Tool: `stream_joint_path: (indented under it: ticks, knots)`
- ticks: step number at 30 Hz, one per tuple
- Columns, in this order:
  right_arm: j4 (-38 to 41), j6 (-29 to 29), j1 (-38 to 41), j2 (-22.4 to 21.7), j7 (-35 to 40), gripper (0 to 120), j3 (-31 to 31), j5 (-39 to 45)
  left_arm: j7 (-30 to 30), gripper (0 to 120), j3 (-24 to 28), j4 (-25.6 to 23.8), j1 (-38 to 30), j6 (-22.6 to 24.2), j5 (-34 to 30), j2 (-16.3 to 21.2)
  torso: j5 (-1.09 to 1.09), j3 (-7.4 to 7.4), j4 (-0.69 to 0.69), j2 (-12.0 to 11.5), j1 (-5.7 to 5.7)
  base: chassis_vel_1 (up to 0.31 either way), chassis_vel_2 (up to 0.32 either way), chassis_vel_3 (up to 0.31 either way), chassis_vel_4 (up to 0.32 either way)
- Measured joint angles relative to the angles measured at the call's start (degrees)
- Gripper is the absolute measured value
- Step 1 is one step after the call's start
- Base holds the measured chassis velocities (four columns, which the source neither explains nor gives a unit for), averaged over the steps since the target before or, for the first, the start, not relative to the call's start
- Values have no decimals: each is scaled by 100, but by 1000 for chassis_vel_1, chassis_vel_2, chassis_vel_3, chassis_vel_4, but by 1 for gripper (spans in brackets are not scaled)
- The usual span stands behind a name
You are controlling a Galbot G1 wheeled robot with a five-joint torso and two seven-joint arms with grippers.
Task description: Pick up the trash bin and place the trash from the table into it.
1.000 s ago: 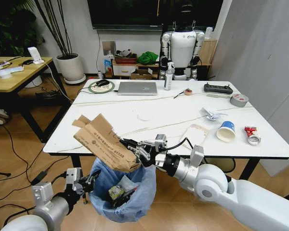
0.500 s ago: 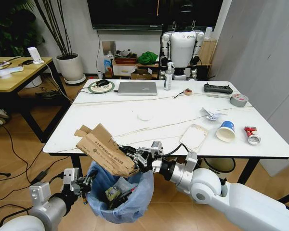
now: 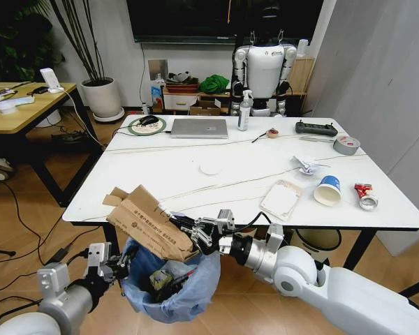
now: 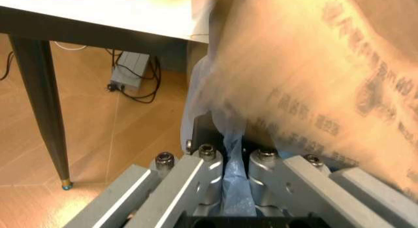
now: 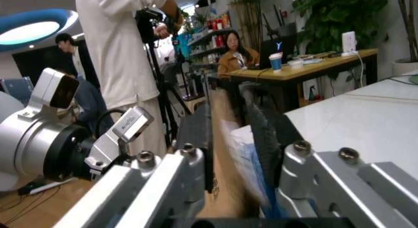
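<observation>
The trash bin (image 3: pixel 173 287), lined with a thin light-blue bag, hangs just below the table (image 3: pixel 160 178) front edge, with litter inside. My left gripper (image 3: pixel 117 269) is shut on the bag liner (image 4: pixel 230 140) at the bin's left rim. My right gripper (image 3: pixel 190 234) is opening on the lower end of a brown cardboard piece (image 3: pixel 145 220), which leans over the bin's mouth and over the table edge. The cardboard piece (image 4: pixel 313 76) looms close in the left wrist view. On the table's right part lie a white packet (image 3: pixel 282 199), a blue-and-white paper cup (image 3: pixel 328 190) and a white paper wad (image 3: pixel 307 165).
A silver laptop (image 3: pixel 199 128), a spray bottle (image 3: pixel 246 110), a controller (image 3: pixel 316 128) and a grey tape roll (image 3: pixel 346 144) stand along the table's far side. A black table leg (image 4: pixel 40 101) is close beside the bin. A wooden desk (image 3: pixel 17 105) stands at far left.
My right gripper has carried the cardboard piece lower and a little left, closer onto the bin's mouth. The bin and my left gripper have shifted slightly left and down.
</observation>
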Motion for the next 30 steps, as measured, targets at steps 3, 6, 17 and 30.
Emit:
stream_joint_path:
  ticks: [3,6,17,30]
  knots:
    - [-13,45,-17,-20,-64,34,29,-22,-2,0,-13,0,2,2,-11,20,0,0,-1,0,0,0,0,0,0]
    - [-12,62,-18,-24,-75,43,41,-22,-6,0,-14,0,-7,3,-21,20,0,0,-1,0,0,0,0,0,0]
    - [-32,51,56,108,166,79,288,85,0,0,42,1,-12,0,-17,-62,0,0,-1,0,0,0,0,0,0]
    - [-913,-942,457,605,2209,100,879,63,97,0,175,59,-24,-30,89,-268,0,0,-1,0,0,0,0,0,0]
